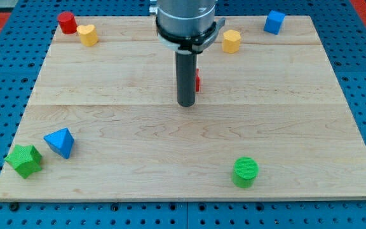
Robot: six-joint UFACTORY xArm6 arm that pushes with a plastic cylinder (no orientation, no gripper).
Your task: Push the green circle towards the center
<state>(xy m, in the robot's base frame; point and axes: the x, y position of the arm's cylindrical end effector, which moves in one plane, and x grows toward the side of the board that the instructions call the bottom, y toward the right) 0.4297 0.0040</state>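
Note:
The green circle (244, 172) stands near the wooden board's (126, 89) bottom edge, right of middle. My tip (186, 104) rests on the board near its centre, well above and to the left of the green circle, not touching it. A red block (197, 80) is mostly hidden just behind the rod, at its right side.
A green star-shaped block (23, 159) and a blue triangular block (60, 142) lie at bottom left. A red cylinder (67, 22) and a yellow block (88, 34) sit at top left. A yellow hexagonal block (231, 41) and a blue cube (274, 21) sit at top right.

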